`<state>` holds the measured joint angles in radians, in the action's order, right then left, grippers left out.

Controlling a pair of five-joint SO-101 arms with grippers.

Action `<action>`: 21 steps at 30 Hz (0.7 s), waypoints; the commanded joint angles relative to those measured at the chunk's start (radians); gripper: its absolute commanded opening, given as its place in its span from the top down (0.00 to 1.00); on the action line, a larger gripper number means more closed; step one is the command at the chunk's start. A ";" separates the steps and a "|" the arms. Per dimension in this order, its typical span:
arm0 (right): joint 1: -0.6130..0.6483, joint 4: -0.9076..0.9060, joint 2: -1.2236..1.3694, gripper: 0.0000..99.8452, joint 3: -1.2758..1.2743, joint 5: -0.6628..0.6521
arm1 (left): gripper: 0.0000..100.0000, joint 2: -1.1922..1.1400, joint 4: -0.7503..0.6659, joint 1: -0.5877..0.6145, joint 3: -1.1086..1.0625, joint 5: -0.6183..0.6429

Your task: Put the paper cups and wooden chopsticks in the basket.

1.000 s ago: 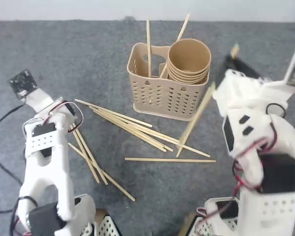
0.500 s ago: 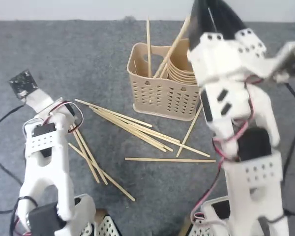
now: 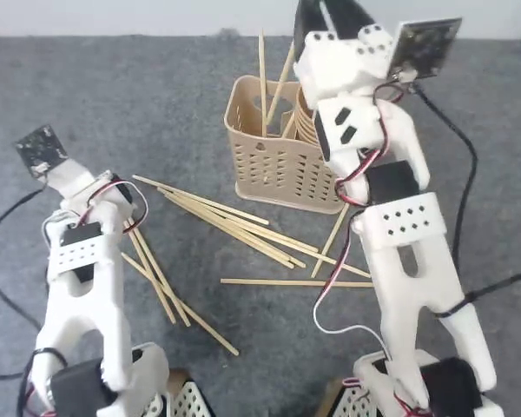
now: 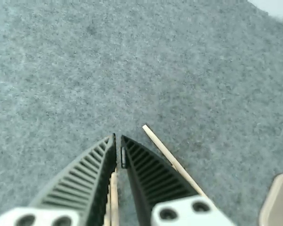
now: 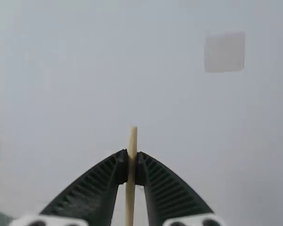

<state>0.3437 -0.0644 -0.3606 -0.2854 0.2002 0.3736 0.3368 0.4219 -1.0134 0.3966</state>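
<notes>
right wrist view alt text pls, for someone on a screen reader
The right arm's black ribbed claw is pinched shut on a wooden chopstick, whose tip pokes out just past the claw. Behind it is a plain pale wall with a faint square patch.

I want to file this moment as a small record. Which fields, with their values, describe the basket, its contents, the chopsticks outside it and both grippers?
basket: upright on the grey carpet
contents: stacked paper cups and a few standing chopsticks
loose chopsticks: many, scattered on the carpet in front of the basket
right gripper: raised over the basket, fingers shut on one chopstick
left gripper: low over the carpet beside the loose chopsticks, fingers together
task state: unfinished
</notes>
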 commanded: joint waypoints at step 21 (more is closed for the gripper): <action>0.087 -0.854 -0.326 0.87 0.157 0.183 | 0.91 0.043 -0.012 0.011 0.007 0.005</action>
<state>0.4281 -0.6628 -0.5554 -0.2209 0.3399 0.3736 0.3353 0.4235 -1.0134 0.3966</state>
